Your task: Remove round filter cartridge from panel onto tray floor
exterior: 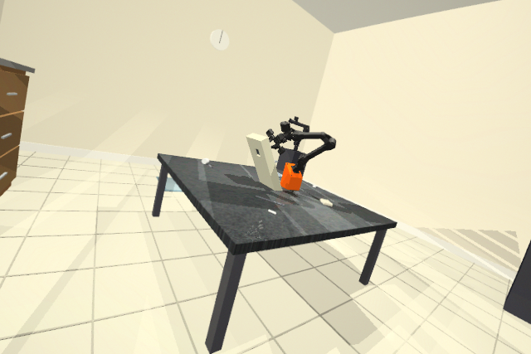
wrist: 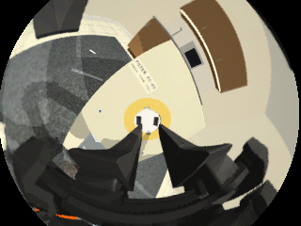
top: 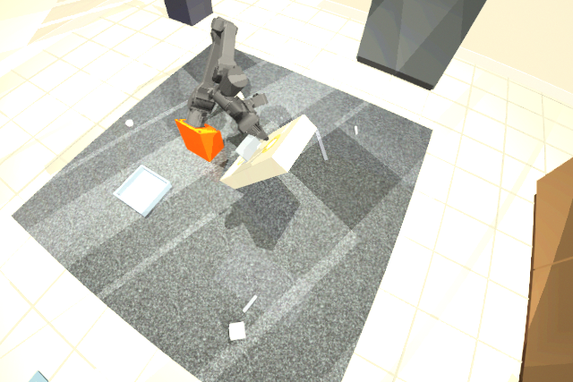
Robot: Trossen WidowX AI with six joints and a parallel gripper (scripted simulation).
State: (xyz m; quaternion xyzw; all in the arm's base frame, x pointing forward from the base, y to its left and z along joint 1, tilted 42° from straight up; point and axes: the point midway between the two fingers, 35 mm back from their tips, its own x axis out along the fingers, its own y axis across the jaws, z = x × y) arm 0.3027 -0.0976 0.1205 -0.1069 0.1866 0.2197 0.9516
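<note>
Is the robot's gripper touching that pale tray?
Apart. The top view shows a broad stretch of dark table between the gripper and the tray.

Blk/dk-gray arm (top: 222, 49) (exterior: 314, 136), blocky joints, pointed jaws (top: 264, 136).

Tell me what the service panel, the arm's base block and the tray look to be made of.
Service panel: probably matte painted metal or plastic; even cream colour, crisp edges.
Base block: perhaps plastic; uniform bright orange, flat faces.
Tray: likely smooth plastic, though coated metal is possible; pale blue, thin walls.
</note>
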